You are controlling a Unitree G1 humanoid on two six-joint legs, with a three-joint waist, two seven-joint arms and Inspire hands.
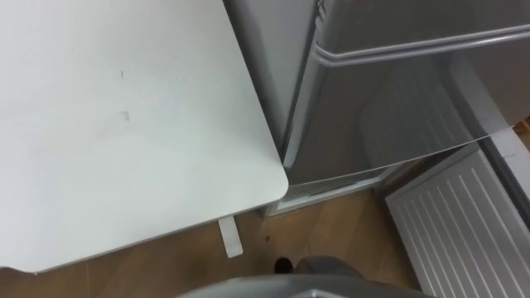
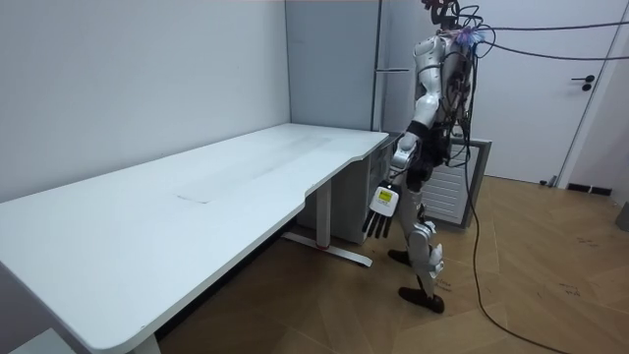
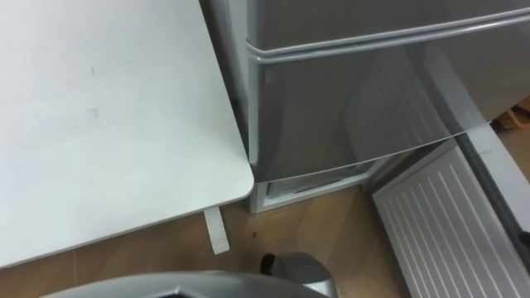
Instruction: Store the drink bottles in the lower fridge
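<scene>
A grey fridge point(image 1: 389, 99) stands right in front of me, just past the table's corner. A seam point(image 3: 373, 37) runs between its upper and lower fronts. Under the lower front point(image 3: 356, 108) a narrow white strip point(image 3: 310, 182) shows near the floor. In the room view I stand upright to the right of the table's far end, in front of the fridge point(image 2: 334, 59). My left hand point(image 2: 381, 209) hangs at my side there, fingers straight and holding nothing.
The white table point(image 1: 124, 124) reaches in from my left, its rounded corner point(image 1: 277, 178) close to the fridge. A white ribbed panel with a dark rim point(image 1: 464, 232) lies low on my right. The floor is wood point(image 1: 331, 232). A door point(image 2: 600, 88) is at the room view's right.
</scene>
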